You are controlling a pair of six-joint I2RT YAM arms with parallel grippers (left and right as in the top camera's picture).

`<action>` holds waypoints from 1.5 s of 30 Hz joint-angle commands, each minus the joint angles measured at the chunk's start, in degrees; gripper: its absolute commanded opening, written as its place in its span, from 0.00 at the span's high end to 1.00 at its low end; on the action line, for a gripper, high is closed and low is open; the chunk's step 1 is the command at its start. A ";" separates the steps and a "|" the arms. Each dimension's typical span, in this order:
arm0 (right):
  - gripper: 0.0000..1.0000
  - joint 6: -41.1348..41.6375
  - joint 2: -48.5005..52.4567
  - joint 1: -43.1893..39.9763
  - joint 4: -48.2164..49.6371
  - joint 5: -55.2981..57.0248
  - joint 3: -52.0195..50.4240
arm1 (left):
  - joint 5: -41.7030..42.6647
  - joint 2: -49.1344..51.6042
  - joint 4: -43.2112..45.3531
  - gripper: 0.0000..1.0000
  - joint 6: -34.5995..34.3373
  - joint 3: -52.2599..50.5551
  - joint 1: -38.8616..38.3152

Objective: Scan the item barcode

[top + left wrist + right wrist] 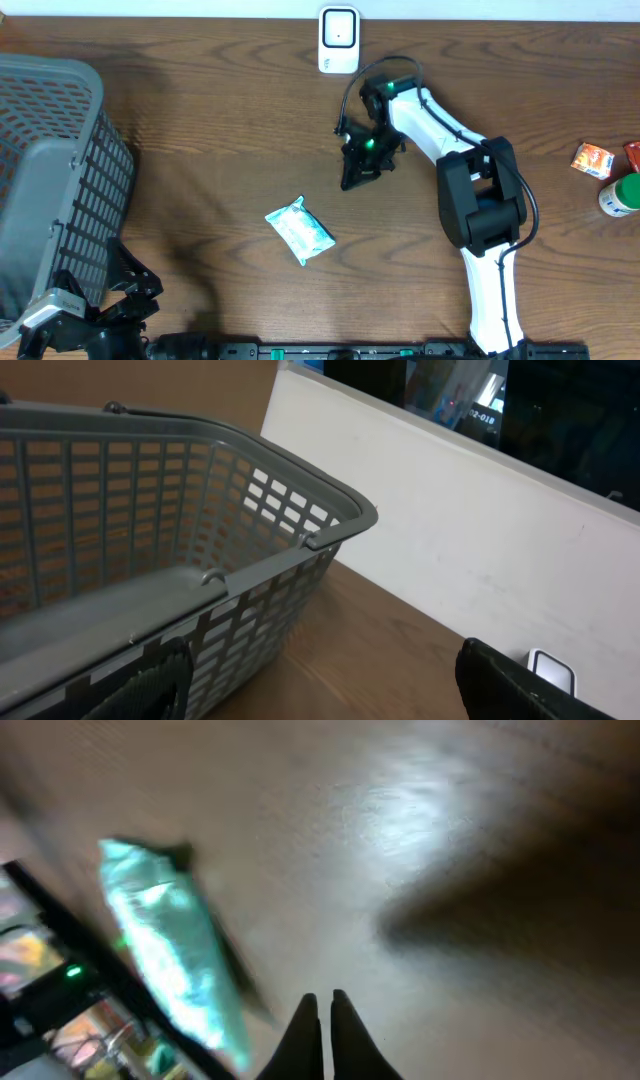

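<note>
Shows a table [200, 120] with a basket [50, 150] along its left edge and the left gripper [130, 280] at the near-left corner, spread wide and holding nothing. Puts the right gripper [350, 180] around the middle, pinched shut on nothing, on the near side of the scanner [339, 40] at the far edge. Has the packet [300, 230] lying flat toward the near edge, apart from both grippers.

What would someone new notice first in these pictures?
Probably the right arm, white, stretched over the middle of the table, with the right gripper shut and apart from the teal packet lying nearby. Next come the big grey basket at the left edge and the white scanner standing at the far edge.
</note>
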 commanded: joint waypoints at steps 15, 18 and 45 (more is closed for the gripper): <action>0.99 -8.22 -1.29 7.98 7.28 -31.04 -3.48 | 0.31 -0.44 0.24 0.15 -0.50 -0.13 -0.31; 0.99 0.33 -1.27 8.50 17.05 -30.58 -7.78 | 0.31 -0.44 0.24 0.16 -0.50 -0.13 -0.31; 0.99 13.14 -5.42 9.77 26.71 -5.49 -12.50 | 0.33 -0.44 -9.16 0.15 -0.50 -0.13 -0.28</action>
